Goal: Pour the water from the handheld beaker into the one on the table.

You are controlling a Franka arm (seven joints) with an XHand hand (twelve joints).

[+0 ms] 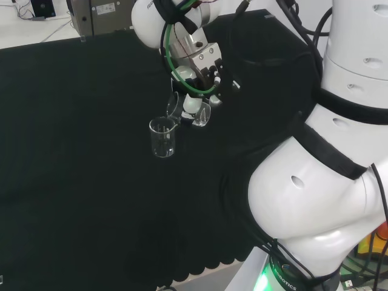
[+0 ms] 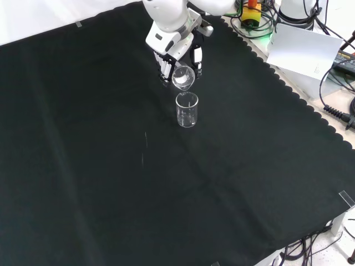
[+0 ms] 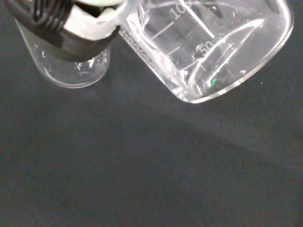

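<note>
Tilted beaker over the standing one, mid-pour.

Your hand has its fingers curled round the handheld beaker, which tips steeply with its lip just above the rim of the table beaker standing upright on the black cloth. Treat both as thin, rigid, smooth glass: likely light, slippery and breakable. Keep your hold on the beaker's wall, and keep its lip off the lower rim as you tip.

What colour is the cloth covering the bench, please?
Plain black, clearest in the front view, where the cloth spreads wide.
</note>
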